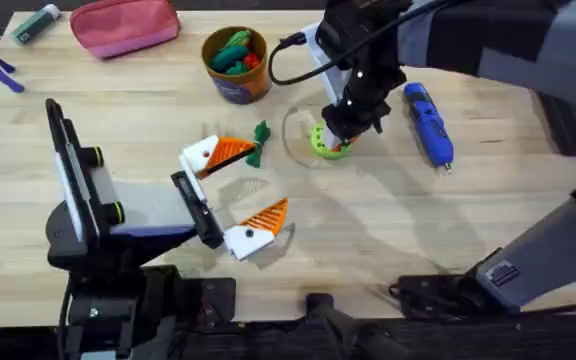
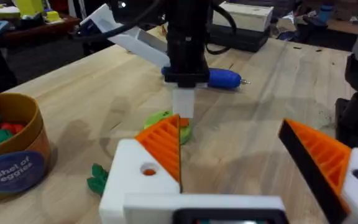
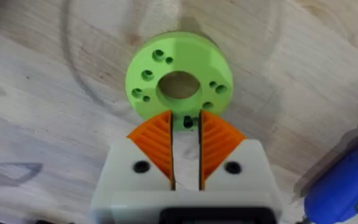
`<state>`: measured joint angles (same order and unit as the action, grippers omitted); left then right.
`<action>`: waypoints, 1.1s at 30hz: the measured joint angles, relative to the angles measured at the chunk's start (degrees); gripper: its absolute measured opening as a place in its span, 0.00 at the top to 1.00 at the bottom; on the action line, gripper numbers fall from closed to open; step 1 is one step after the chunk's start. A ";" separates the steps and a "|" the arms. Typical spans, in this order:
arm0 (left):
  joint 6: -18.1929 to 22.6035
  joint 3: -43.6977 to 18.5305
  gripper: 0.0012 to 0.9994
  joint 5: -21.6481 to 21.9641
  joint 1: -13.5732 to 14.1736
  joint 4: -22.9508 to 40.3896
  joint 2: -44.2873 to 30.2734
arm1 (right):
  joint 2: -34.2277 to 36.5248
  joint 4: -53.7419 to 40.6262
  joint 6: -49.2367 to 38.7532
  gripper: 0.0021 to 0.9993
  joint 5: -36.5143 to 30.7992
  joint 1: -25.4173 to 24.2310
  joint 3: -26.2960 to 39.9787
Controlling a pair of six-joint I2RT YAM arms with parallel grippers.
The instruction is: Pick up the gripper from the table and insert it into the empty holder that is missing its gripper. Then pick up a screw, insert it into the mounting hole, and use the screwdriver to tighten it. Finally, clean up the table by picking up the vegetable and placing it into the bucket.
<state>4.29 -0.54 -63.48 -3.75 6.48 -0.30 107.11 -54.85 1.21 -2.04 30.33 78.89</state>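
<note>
My left gripper [image 1: 268, 180] [image 2: 229, 130] is held open above the table, an orange wedge in each white block. The gripper piece [image 2: 163, 146] sits in the holder [image 2: 135, 180], whose side hole shows orange. The dark green vegetable [image 1: 259, 140] [image 2: 96, 179] lies beside that finger. My right gripper [image 1: 336, 135] [image 3: 186, 118] points down over a bright green disc [image 1: 328, 150] [image 3: 194, 53], slightly open around a small dark screw [image 3: 188, 122]. To its right lies the blue screwdriver [image 1: 428, 122] [image 2: 219, 78]. The bucket [image 1: 236, 85] [image 2: 17, 168] stands at the back, holding toy vegetables.
A pink pouch [image 1: 125, 25] and some markers [image 1: 3, 70] lie at the table's back left. The right arm's black cable [image 1: 293, 60] loops near the bucket. Bare wood lies in front of the disc and screwdriver.
</note>
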 joint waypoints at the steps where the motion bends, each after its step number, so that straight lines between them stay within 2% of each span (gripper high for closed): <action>1: 0.02 0.00 0.01 0.01 0.00 0.00 -0.02 | 0.00 0.00 0.00 0.81 0.00 0.00 0.00; 11: 0.02 0.00 0.01 0.01 0.00 0.00 -0.02 | 0.00 0.07 0.04 0.99 -0.02 0.00 0.00; 33: 0.02 0.00 0.01 0.02 0.00 0.00 0.00 | -0.05 0.03 0.01 1.00 -0.50 0.12 0.00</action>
<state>4.32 -0.54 -63.46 -3.75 6.48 -0.30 107.06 -54.83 1.23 -2.55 30.44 78.89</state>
